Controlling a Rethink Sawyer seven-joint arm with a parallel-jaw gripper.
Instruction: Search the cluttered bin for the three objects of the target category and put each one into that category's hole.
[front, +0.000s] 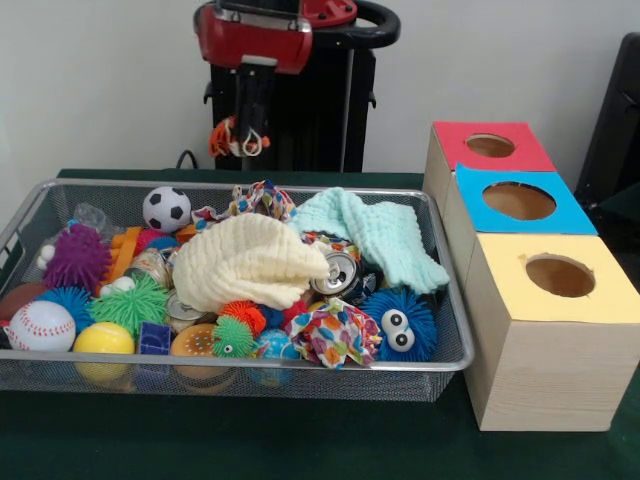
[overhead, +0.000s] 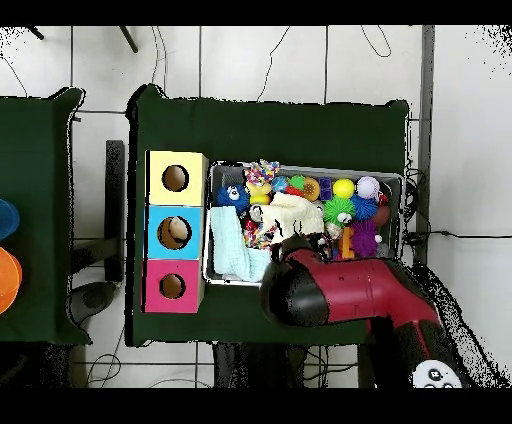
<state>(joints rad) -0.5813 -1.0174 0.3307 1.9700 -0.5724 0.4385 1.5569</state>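
The bin (front: 250, 366) is a silver wire-mesh basket packed with toys, cloths and a can; it also shows in the overhead view (overhead: 401, 215). My gripper (front: 250, 140) hangs above the bin's far rim. It is shut on a small orange and white knotted rope toy (front: 232, 138), held clear of the clutter. The hole (front: 490, 146) in the red-topped box is the farthest of three in the front view, to the right of the gripper; it also shows in the overhead view (overhead: 172, 286). In the overhead view my red arm (overhead: 330, 290) hides the gripper.
Blue-topped (front: 518, 200) and yellow-topped (front: 560, 275) boxes stand nearer the camera than the red one. In the bin lie a soccer ball (front: 167, 209), baseball (front: 40, 326), cream cloth (front: 245, 262), mint knit cloth (front: 375, 235), can (front: 338, 272), blue fuzzy toy (front: 398, 325) and spiky balls.
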